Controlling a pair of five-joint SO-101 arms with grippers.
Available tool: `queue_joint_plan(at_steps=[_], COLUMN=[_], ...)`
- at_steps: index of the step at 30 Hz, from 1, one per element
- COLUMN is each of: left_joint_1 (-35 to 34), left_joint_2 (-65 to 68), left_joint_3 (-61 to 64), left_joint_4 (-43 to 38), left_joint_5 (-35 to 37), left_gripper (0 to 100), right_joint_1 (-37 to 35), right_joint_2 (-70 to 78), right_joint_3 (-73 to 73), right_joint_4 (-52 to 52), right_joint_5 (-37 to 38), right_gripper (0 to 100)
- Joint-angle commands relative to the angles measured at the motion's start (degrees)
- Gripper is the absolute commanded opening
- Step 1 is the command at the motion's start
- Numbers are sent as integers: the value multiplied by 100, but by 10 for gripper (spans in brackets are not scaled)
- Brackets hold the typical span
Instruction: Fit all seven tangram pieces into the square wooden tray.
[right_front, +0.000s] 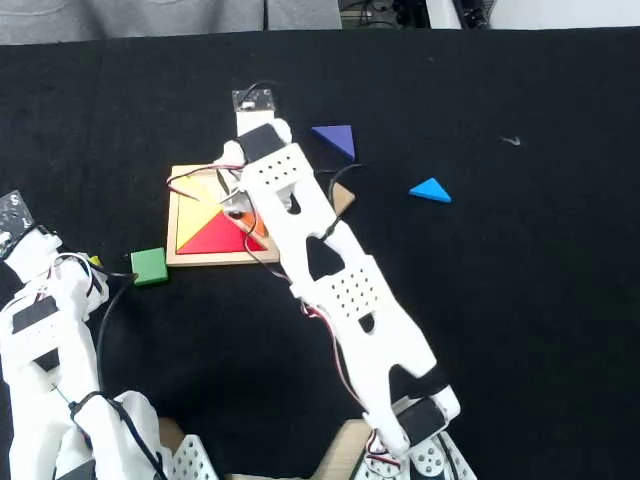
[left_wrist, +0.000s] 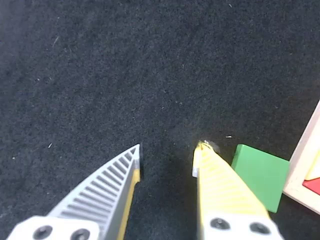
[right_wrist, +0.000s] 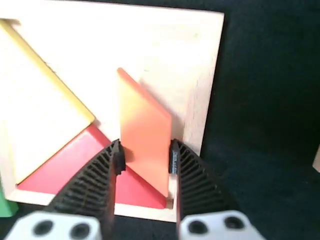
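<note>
One orange parallelogram (right_wrist: 142, 115), pinched by the right gripper (right_wrist: 145, 152), stands tilted at the edge of the square wooden tray (right_wrist: 200, 75). Dropped so, it may overlap the red triangle (right_wrist: 60, 167).

The parallelogram (right_wrist: 145, 130) is orange, the square (left_wrist: 260, 175) green, the cloth (right_front: 520, 300) black.

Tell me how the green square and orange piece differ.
The green square lies on the black cloth beside the tray; the orange piece is over the tray. The green square is free; the right gripper pinches the orange piece. The green square has square corners; the orange piece slants. Both are flat.
</note>
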Motion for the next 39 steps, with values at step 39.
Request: queue_joint_plan(at_steps=[39], left_joint_1=[75], left_joint_2=[-132], left_joint_3=[154], left_joint_4=[-510], left_joint_5=[-26], left_gripper=[177], right_joint_1=[202], right_joint_2=[-567], right_joint_3=[347], right_joint_4=[-1591], right_joint_5=[2268], right_gripper=[132])
